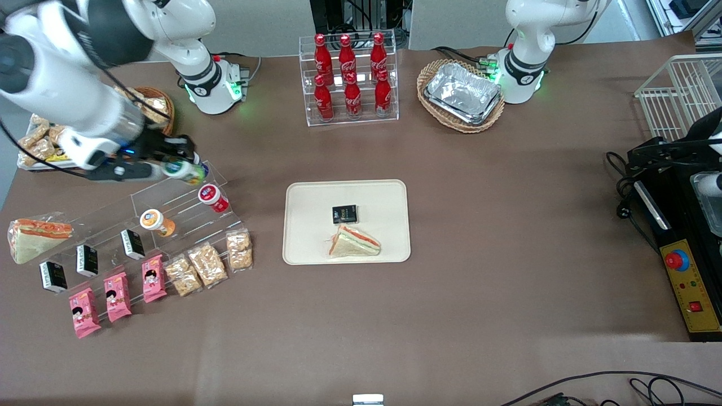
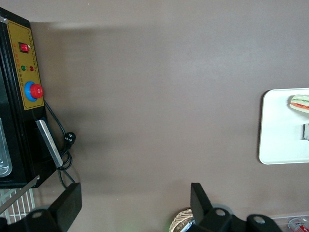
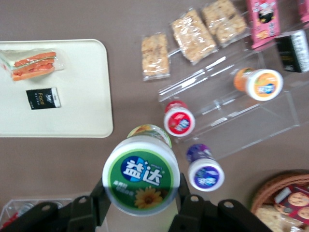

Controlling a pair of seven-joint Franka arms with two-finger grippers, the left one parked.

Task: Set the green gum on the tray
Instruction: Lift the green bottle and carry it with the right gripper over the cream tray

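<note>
Gripper [image 3: 141, 195] jaws closed on green gum [image 3: 141, 180], bottle pinched between both fingers, lifted above acrylic step rack [image 1: 169, 217]; tray [image 1: 304, 248] well apart.

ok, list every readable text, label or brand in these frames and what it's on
"益达": white characters on the lid of the green gum, held in the gripper above the acrylic rack.
"Coca-Cola" script: on the red cola bottles, recognisable but small.
Black packet on the tray: white lettering, too blurred to read.
Red gum lid, orange gum lid, purple gum lid: print unreadable.
Pink snack packets: unreadable.
</note>
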